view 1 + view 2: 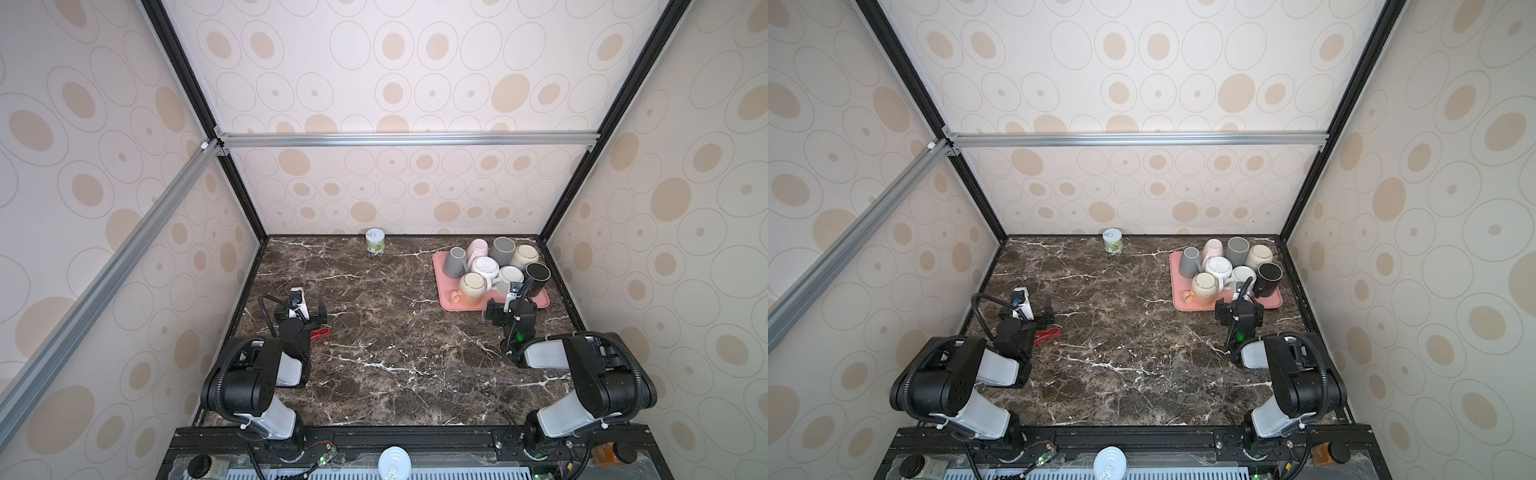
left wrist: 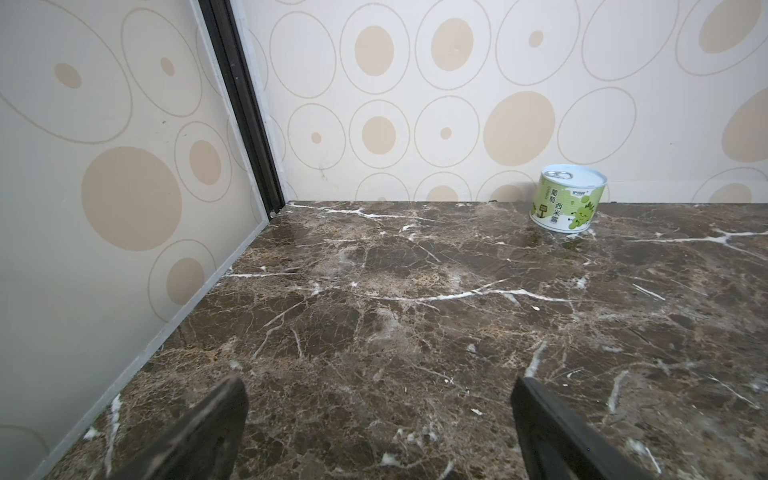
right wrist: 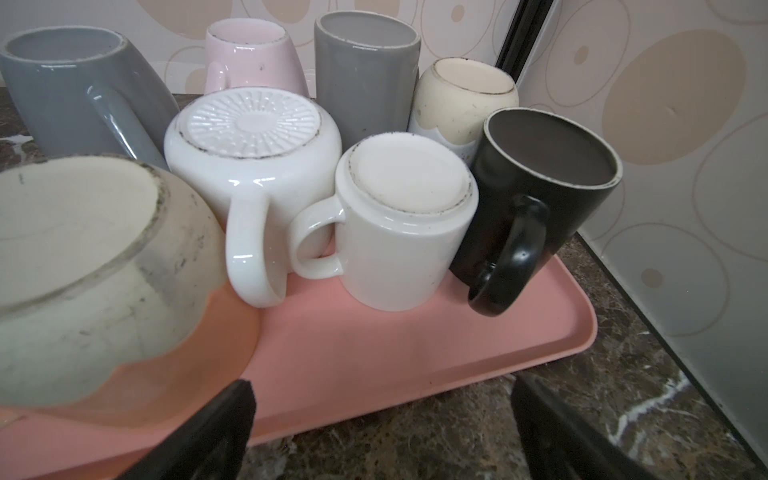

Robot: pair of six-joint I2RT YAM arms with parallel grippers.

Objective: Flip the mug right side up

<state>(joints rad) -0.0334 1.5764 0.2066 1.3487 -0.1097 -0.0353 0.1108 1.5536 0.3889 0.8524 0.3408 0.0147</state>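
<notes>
Short of tray edge, right jaws spread

Right wrist view: the nearest cream mug is blurred and cut off, hiding part of the tray

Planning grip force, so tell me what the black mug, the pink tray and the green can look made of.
Black mug: likely glazed ceramic; glossy handle highlights, bare pale ring on its top edge. Pink tray: probably plastic or silicone; matte, even colour, rounded rim. Green can: apparently metal, printed label; pull-tab lid.
</notes>
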